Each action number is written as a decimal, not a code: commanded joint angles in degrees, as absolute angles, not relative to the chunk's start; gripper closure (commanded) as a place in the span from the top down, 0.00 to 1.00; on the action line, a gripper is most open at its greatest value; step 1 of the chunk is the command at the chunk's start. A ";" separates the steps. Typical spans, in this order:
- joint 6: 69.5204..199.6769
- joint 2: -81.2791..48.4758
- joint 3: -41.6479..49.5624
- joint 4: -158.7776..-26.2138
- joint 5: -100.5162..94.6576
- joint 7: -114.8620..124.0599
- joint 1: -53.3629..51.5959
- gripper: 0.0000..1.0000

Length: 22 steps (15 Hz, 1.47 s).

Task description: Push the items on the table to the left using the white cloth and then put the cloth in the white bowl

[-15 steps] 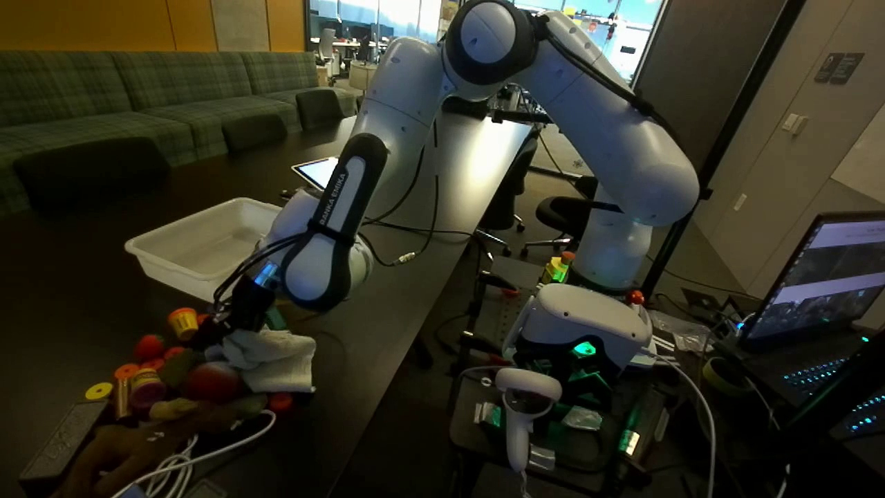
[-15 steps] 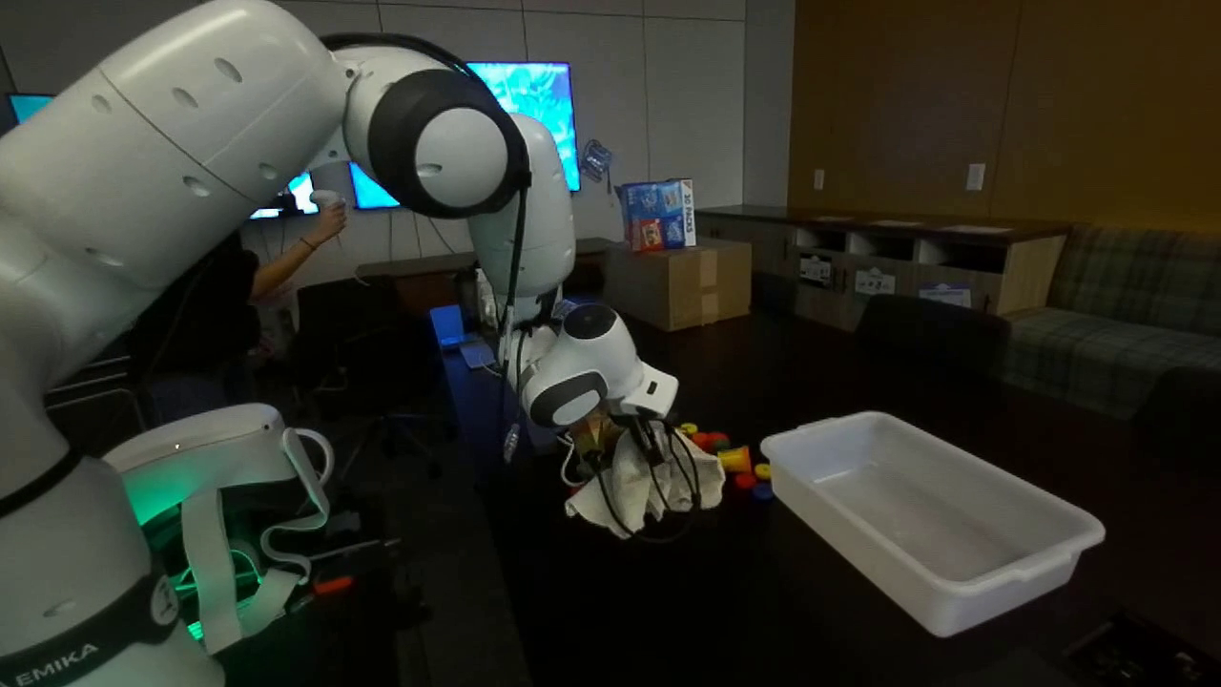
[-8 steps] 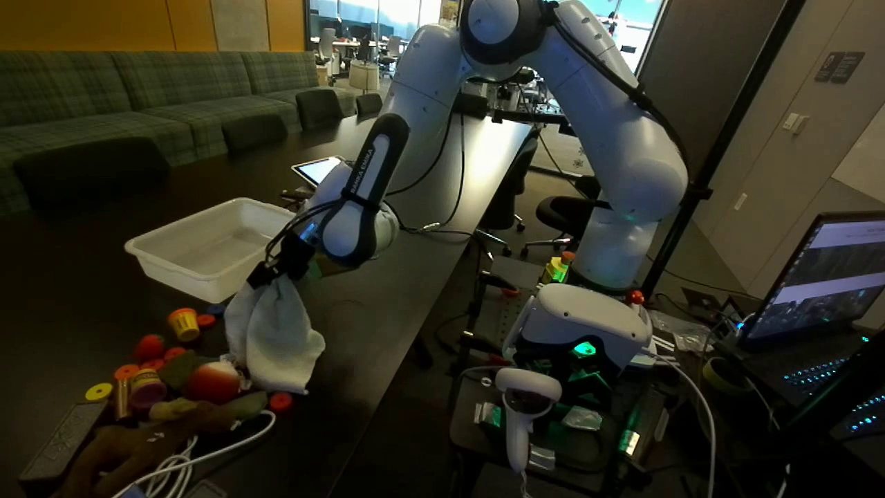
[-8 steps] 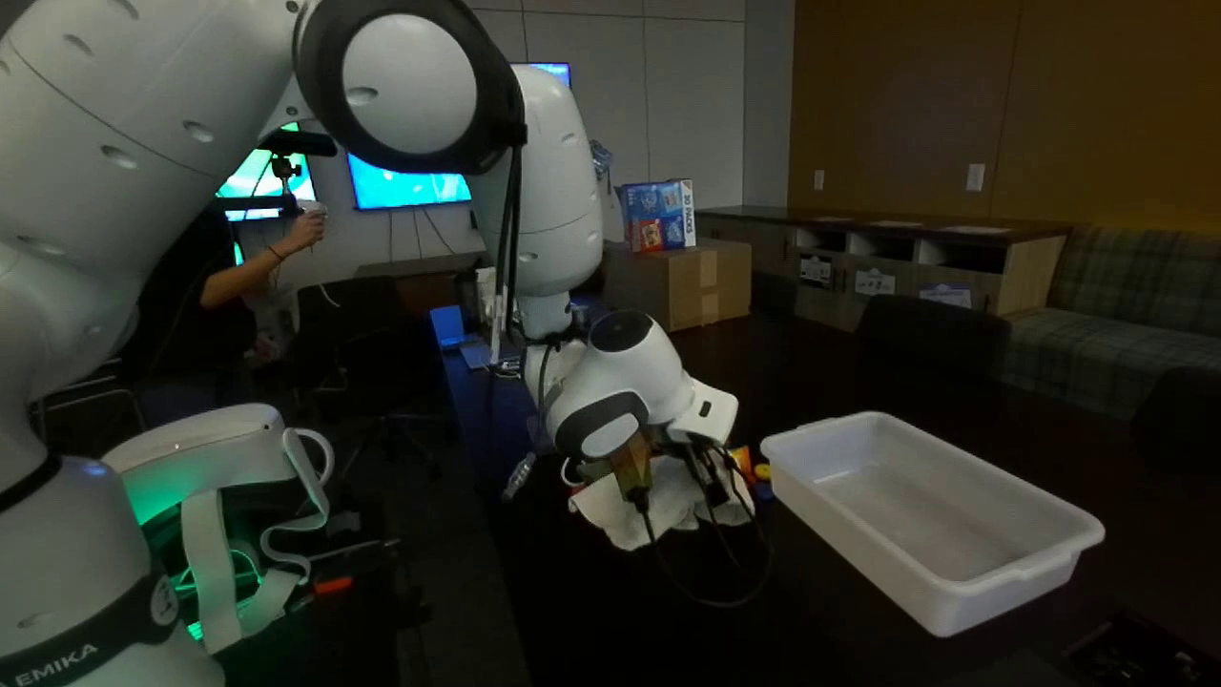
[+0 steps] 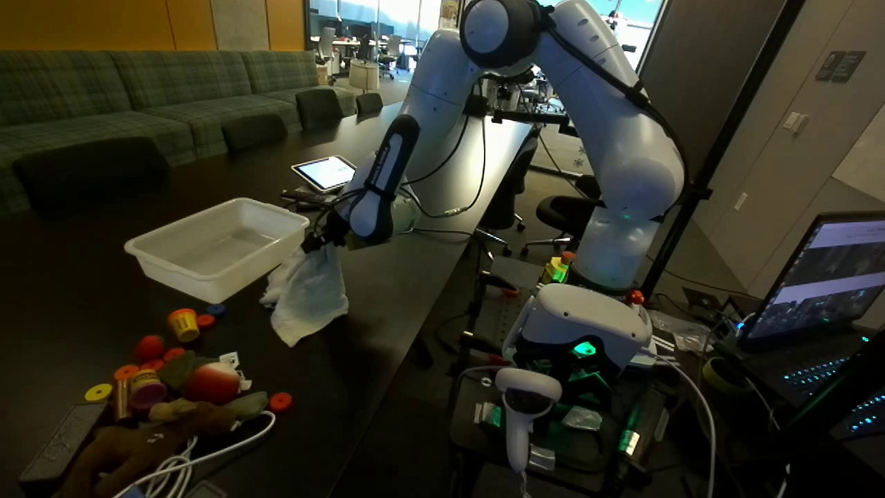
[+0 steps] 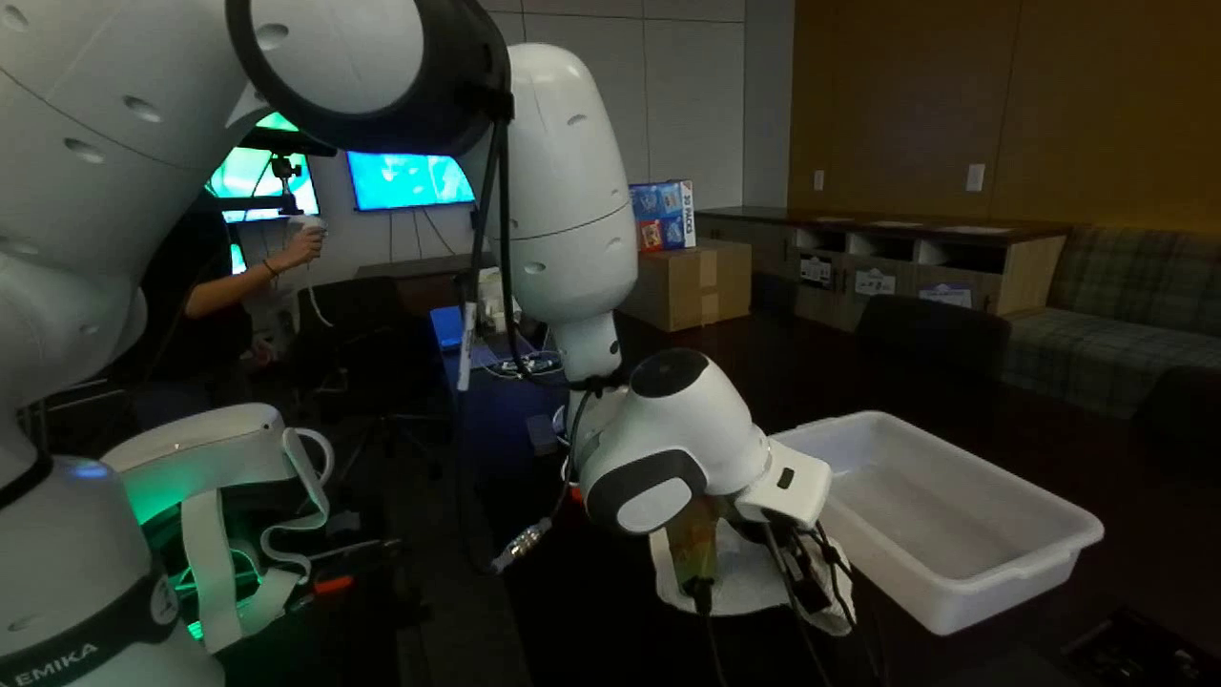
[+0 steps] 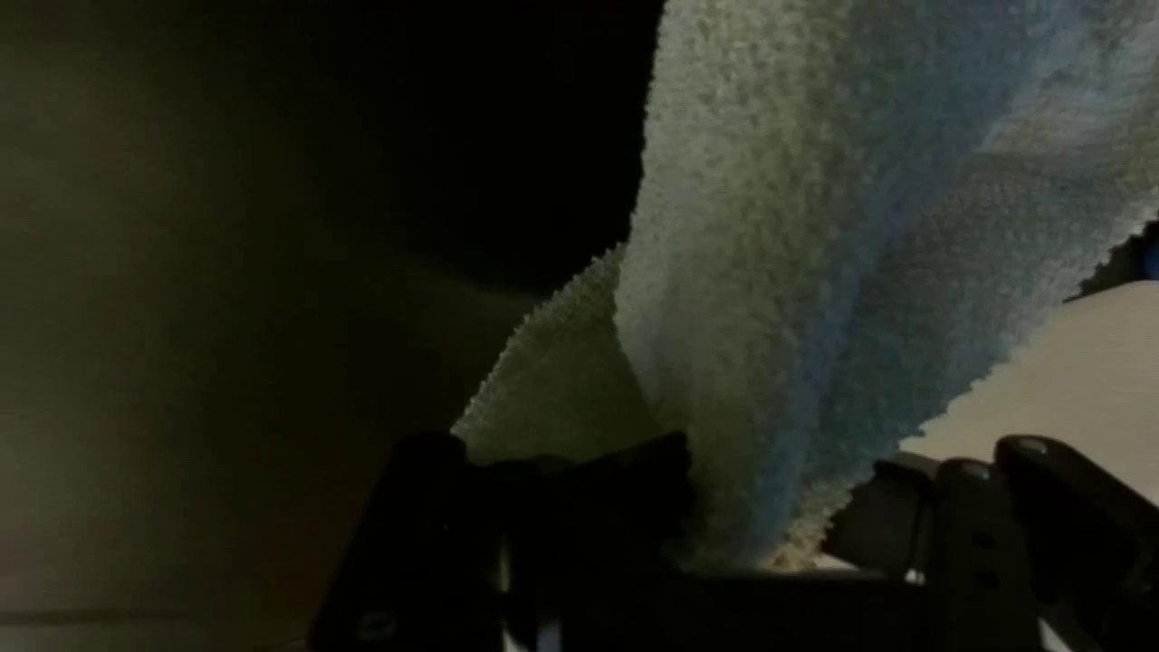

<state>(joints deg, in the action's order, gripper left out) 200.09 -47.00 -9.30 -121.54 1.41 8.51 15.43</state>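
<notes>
In an exterior view the white cloth (image 5: 310, 297) is pinched in the nearly closed gripper (image 5: 319, 243), just right of the white tub (image 5: 242, 275) — its long side turned toward the cloth — so a leftward lift over and in seems called for. The arm (image 5: 594, 111) is arched high, the gripper tipped down-left.

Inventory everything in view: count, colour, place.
Table: 1, dark, foreground
Tub: 1, white, on table
Cloth: 1, white, near tub
Pots: 2, yellow, purple, on table
Discs: 4+, red, blue, yellow, near pots
Round toy: 1, red, near pots
Stuffed toy: 1, brown, near pots
Tablet: 1, white, on table
Headset: 1, white, beside table
Controller: 1, white, by headset
Laptop: 1, dark, near headset
Sofa: 1, green, along wall
Boxes: 2, brown, blue, background
Person's forearm: 1, bare, background
Robot arm: 1, white, over table
Fingers: 2, black, on cloth
</notes>
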 commanded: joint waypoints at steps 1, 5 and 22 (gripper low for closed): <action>200.43 -47.55 -6.40 -120.50 1.94 8.19 13.42 0.05; 199.85 -51.54 -4.59 -117.33 3.72 8.44 9.17 0.05; 192.97 -68.45 6.22 -94.17 16.84 10.45 -18.65 0.05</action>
<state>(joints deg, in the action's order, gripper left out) 194.40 -63.59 4.98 -100.46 15.65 9.06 -15.55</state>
